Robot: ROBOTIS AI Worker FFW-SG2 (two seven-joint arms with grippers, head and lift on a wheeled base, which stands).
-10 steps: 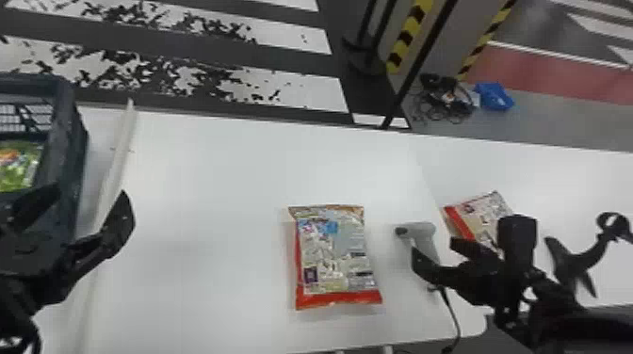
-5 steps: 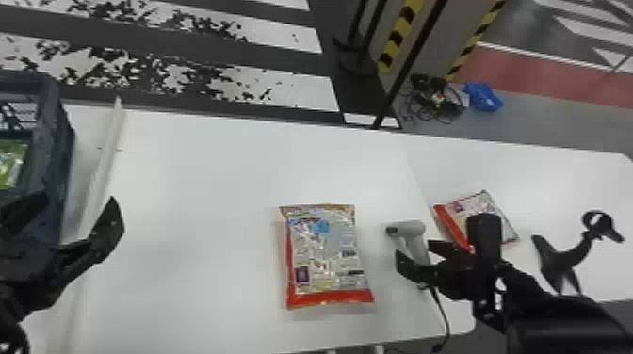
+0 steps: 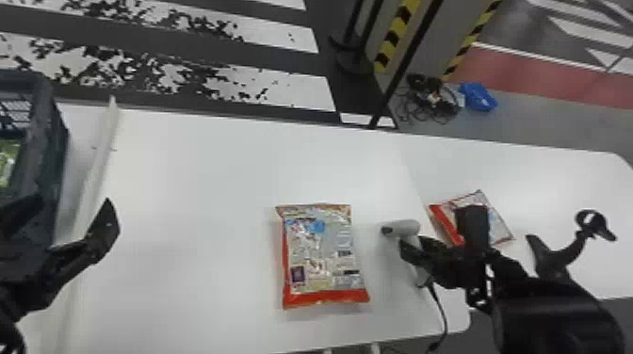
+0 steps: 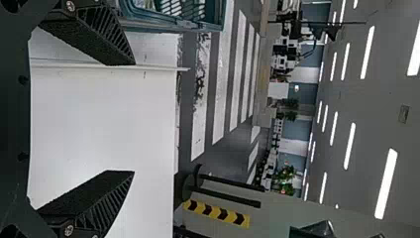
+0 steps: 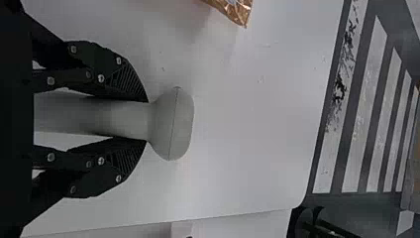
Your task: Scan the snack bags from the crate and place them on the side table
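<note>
Scanner [image 3: 406, 228] near table edge [image 3: 405, 332], well apart from crate [image 3: 52, 136].

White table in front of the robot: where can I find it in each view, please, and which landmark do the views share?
Head view: the white table spreads across the left and middle, under the snack bag.
Left wrist view: between the fingers of the left claw.
Right wrist view: around the scanner.
Shared landmark: the striped floor beyond its far edge.

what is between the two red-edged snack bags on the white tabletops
The scanner, with the right gripper closing around it, is between them, as the head view shows.
</note>
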